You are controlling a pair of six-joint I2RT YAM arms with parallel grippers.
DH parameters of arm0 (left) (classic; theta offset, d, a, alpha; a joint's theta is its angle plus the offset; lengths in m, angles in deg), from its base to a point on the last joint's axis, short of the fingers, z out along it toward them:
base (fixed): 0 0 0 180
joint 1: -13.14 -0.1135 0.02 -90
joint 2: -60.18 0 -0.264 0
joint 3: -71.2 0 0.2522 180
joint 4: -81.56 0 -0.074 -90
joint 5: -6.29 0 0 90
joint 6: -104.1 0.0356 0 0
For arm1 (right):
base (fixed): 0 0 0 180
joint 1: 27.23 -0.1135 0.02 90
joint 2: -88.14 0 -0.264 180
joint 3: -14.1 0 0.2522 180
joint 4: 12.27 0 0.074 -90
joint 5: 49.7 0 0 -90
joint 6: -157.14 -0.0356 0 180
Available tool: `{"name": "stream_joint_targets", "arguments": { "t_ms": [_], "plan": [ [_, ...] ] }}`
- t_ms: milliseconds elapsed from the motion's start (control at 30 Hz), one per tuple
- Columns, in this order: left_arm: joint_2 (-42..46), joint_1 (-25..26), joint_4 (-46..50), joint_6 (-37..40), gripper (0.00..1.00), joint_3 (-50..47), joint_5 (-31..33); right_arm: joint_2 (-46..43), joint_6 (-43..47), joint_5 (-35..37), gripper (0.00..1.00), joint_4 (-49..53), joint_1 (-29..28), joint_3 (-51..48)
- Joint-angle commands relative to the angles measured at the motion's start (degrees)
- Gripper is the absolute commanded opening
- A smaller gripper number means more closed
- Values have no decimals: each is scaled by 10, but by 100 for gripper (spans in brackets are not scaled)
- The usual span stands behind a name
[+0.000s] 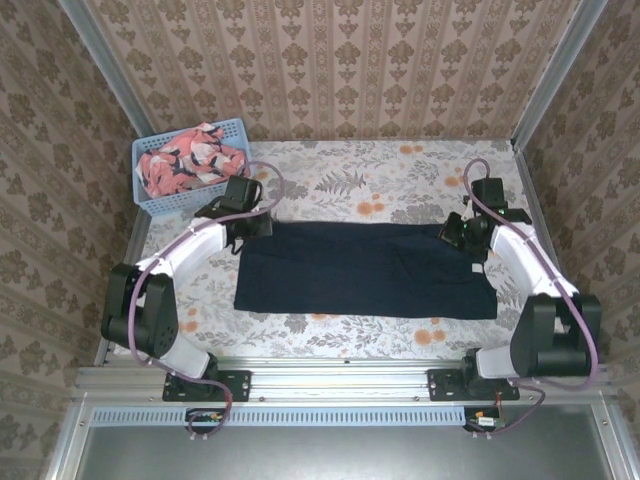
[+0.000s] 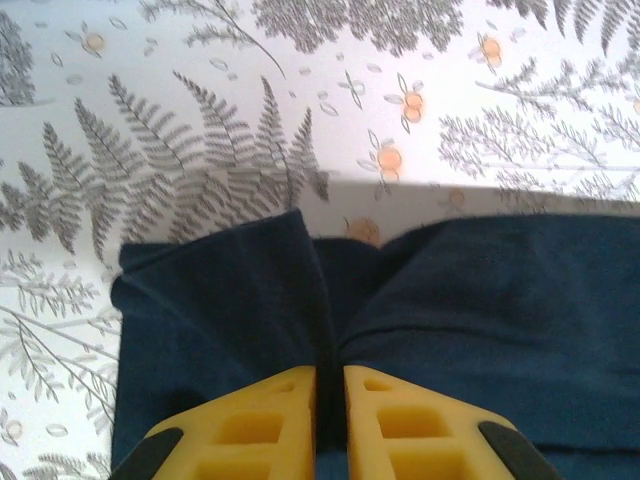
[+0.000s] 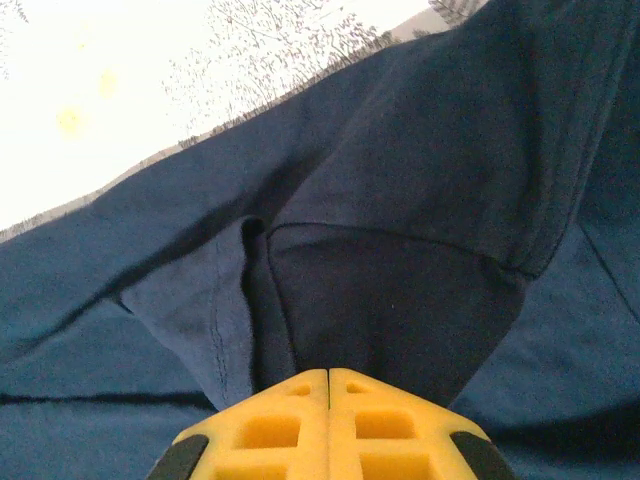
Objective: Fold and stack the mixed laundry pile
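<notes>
Altogether two garments are in sight, one on the surface and one in a basket. A plain dark navy cloth garment (image 1: 365, 268) lies spread flat as a wide rectangle across the middle of the white surface printed with grey ferns and orange blossoms (image 1: 330, 180), its long edges running left to right between the two arms. The second piece, a coral-pink garment with a navy and white leaf-like print (image 1: 190, 160), sits crumpled inside the single light blue perforated plastic basket (image 1: 175, 205), which stands at the far left corner, well apart from the navy one. Each arm reaches to one far corner of the navy garment. The left fingers (image 1: 252, 224) rest at its far left corner; in the left wrist view these two yellow fingers (image 2: 300, 390) stand with a narrow gap between them and a ridge of navy cloth (image 2: 500, 320) runs into that gap, with the fern-printed surface (image 2: 200, 100) beyond, but whether they are pinching it I cannot tell. The right fingers (image 1: 458, 236) sit at the far right corner; in the right wrist view they (image 3: 305, 390) are pressed tightly together on a raised fold of the navy cloth (image 3: 420, 150), which tents up toward their tips.
</notes>
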State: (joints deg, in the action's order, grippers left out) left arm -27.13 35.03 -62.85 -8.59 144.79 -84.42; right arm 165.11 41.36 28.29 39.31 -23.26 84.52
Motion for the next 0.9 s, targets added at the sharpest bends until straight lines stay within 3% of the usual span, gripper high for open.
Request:
{"name": "stream_joint_targets", "arguments": {
  "t_ms": [0,67,133,167,233,300,333,500,700,867],
  "plan": [
    [22,7,2,-3,16,-21,1,-60,-4,39,0,48,-1,-18],
    [24,7,16,15,16,-25,13,-72,2,60,6,67,2,-27],
    [25,7,38,32,22,-21,31,-74,4,65,37,74,4,-33],
    [26,7,50,40,38,-16,37,-74,8,59,49,74,4,-35],
    [31,7,69,46,66,-6,46,-74,9,68,60,71,4,-39],
    [40,7,74,48,85,-2,48,-74,15,92,61,68,4,-33],
    [44,7,73,47,87,0,48,-74,19,99,61,63,3,-27],
    [48,9,39,23,87,6,20,-36,43,49,50,25,-30,-7],
    [14,13,-34,-34,86,-13,-45,75,37,32,55,-45,-63,-9],
    [-9,13,-59,-58,86,-18,-79,178,60,32,55,-66,-79,59]
  ]
}}
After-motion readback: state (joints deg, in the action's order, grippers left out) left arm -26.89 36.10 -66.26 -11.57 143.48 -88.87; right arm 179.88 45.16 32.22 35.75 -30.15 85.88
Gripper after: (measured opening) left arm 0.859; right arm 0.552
